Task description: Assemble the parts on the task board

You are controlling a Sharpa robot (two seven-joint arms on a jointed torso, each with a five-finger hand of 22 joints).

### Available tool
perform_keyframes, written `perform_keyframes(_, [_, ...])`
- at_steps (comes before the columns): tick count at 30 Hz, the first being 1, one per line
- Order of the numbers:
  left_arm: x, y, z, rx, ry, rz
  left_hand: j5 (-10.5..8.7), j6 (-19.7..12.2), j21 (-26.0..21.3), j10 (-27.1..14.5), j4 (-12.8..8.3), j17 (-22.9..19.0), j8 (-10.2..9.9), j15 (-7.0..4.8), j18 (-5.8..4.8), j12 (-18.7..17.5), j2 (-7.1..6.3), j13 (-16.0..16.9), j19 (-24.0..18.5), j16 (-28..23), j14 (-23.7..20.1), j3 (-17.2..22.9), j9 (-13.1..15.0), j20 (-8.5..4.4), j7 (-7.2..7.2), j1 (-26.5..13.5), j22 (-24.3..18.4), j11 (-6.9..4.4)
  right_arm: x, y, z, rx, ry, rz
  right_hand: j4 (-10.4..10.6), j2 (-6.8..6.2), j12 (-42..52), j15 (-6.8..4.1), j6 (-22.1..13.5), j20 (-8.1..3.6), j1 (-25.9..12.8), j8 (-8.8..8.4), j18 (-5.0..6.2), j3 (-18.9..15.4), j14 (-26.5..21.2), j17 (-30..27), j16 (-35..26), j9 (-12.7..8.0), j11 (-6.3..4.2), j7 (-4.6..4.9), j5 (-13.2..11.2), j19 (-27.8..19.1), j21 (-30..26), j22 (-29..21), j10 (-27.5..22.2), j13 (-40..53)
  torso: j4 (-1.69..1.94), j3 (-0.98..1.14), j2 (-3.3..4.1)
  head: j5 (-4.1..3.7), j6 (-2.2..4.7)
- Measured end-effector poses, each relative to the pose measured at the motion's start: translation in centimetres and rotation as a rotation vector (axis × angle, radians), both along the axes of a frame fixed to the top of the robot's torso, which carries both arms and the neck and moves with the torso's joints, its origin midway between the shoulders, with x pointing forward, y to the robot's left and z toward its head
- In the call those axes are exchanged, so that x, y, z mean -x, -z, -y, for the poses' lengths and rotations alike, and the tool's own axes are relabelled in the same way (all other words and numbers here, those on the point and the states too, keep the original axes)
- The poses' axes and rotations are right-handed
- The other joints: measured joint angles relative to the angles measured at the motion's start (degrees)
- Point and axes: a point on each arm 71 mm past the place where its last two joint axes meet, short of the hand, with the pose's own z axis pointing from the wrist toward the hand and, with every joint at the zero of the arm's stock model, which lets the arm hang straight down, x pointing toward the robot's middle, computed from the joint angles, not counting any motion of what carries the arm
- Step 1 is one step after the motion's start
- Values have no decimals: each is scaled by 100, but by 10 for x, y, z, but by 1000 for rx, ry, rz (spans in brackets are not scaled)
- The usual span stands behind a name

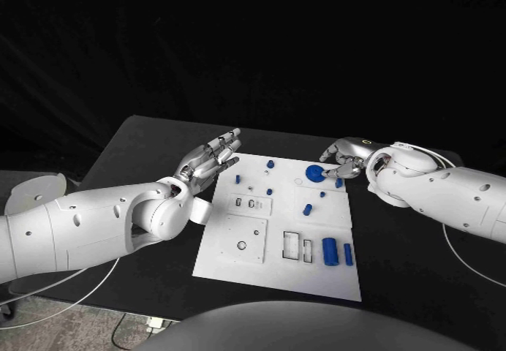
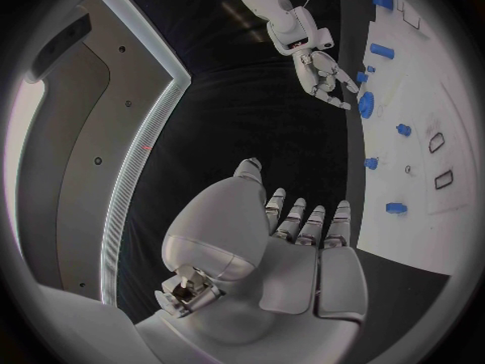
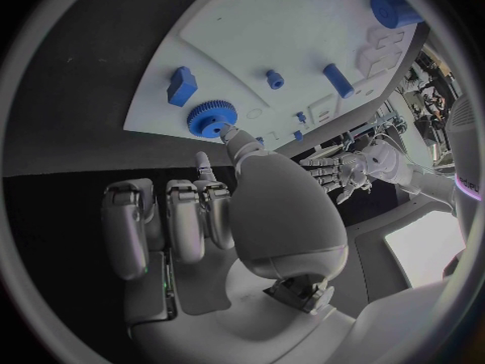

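The white task board (image 1: pixel 276 263) lies mid-table with several small blue parts on it. A blue gear (image 1: pixel 315 172) lies flat near the board's far right corner. My right hand (image 1: pixel 346 158) reaches in from the right, and its thumb tip touches the gear's (image 3: pixel 210 118) rim while the other fingers stay off the gear, over the black table. In the left wrist view that right hand (image 2: pixel 323 73) has its fingers apart beside the gear (image 2: pixel 366 103). My left hand (image 1: pixel 212 158) hovers by the board's far left corner, fingers straight and apart, holding nothing.
A thick blue cylinder (image 1: pixel 330 252) and a thin blue bar (image 1: pixel 348 254) lie near the board's near right side. Small blue pegs (image 1: pixel 271 164) and a short piece (image 1: pixel 308 209) stand on the far half. Rectangular slots (image 1: pixel 297 246) and a round hole (image 1: pixel 241 245) sit nearer me.
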Motion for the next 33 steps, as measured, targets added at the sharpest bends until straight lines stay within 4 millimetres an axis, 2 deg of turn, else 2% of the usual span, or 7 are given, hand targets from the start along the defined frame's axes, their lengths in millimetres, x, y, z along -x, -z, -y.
perform_keyframes(4, [0, 0, 0, 0, 0, 0, 0, 0, 0, 0, -16, 0, 0, 20, 0, 0, 0, 0, 0, 0, -20, 16, 0, 0, 0, 0, 0, 0, -1, 0, -2, 0, 0, 0, 7, 22, 0, 0, 22, 0, -22, 0, 0, 7, 0, 0, 0, 0, 0, 21, -17, 0, 24, 0, 0, 0, 1, 0, -1, 0, 0])
perform_keyframes(11, [-1, 0, 0, 0, 0, -1, 0, 0, 0, 11, -16, 0, 0, 20, 0, 0, 0, -1, 0, 0, -20, 16, -1, 0, 0, 0, -1, 11, -4, 2, -5, 3, 2, 0, 7, -8, 0, 0, 80, 0, -52, 0, 0, 7, 0, -1, 0, 13, 0, 44, -191, 0, 24, -1, 0, -1, 2, 4, -3, -1, 0])
perform_keyframes(20, [-1, 1, 1, 1, 4, -2, 0, 0, 0, 21, -16, -1, 0, 20, 0, 0, 0, -1, 0, 22, -20, 16, -1, 0, 0, 0, 5, 21, -8, 4, -10, 7, 4, -4, -9, -8, 0, 0, 180, 0, -52, 25, 1, 23, 0, -2, 0, 46, 0, 46, -223, -1, 24, -2, 0, -2, 1, 4, -2, -5, 0])
perform_keyframes(26, [-1, 1, 2, 2, 6, -4, 0, 0, 0, 21, -16, -1, 0, 20, 0, 0, -23, -1, 0, 22, -21, 16, -2, 0, 0, 23, 5, 21, -8, 15, -13, 11, 9, -20, -9, -31, 0, 0, 238, 0, -75, 47, 1, 23, 0, -2, 0, 94, 0, 53, -477, -1, 23, -2, -1, -2, 8, 4, 1, 12, 0])
perform_keyframes(31, [-1, 1, 1, 1, 6, -5, 0, 0, 0, 21, -16, -1, 0, 20, 0, 0, -23, -2, 0, 22, -20, 16, -2, 0, 0, 23, 5, 20, -7, 20, -16, 10, 5, -25, -9, -31, -1, 0, 318, 0, -75, 88, 1, 23, -1, -2, 0, 125, -1, 30, -503, -1, 23, -2, -1, -2, 7, 7, 5, 35, 0])
perform_keyframes(33, [-1, 2, 1, 1, 6, -5, 0, 0, 0, 21, -16, -1, 0, 20, 0, 0, -23, -2, 0, 22, -21, 16, -2, 0, 0, 23, 5, 20, -8, 21, -18, 7, 2, -23, -41, -31, 0, 0, 396, 0, -75, 126, 1, 56, 0, -2, 0, 162, -1, 19, -414, 0, 23, -2, -1, -2, 3, 7, 5, 37, 0])
